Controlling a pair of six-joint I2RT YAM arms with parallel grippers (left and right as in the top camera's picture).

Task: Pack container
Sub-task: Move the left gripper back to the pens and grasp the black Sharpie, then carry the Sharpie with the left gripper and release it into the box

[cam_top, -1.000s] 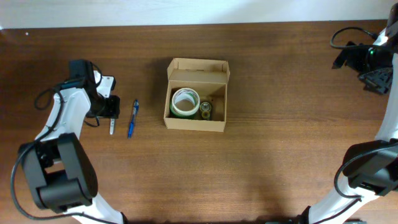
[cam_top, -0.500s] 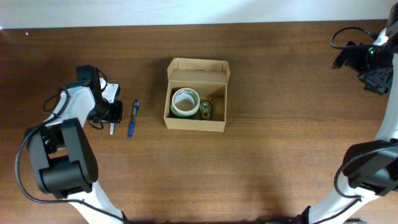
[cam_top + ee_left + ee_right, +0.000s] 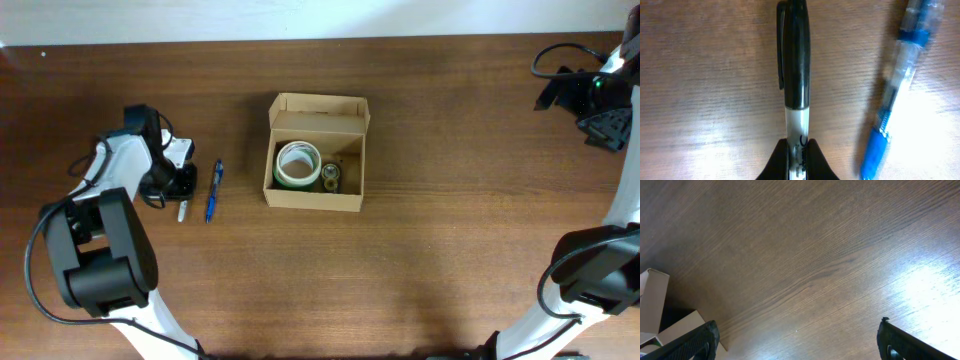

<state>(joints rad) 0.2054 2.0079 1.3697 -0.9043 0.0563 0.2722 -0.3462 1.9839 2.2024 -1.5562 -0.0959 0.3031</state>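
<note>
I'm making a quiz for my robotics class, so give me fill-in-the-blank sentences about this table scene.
1. The left gripper is shut on a black ____.
2. Beside it lies a ____ pen.
3. Inside the container sits a roll of ____.
4. The right gripper, holding nothing, is not shut but ____.
Missing words: marker; blue; tape; open.

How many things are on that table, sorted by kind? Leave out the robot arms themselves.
Cardboard box: 1
Tape roll, inside the box: 1
Small dark item beside the tape, too small to identify: 1
Black marker: 1
Blue pen: 1
Total: 5
</note>
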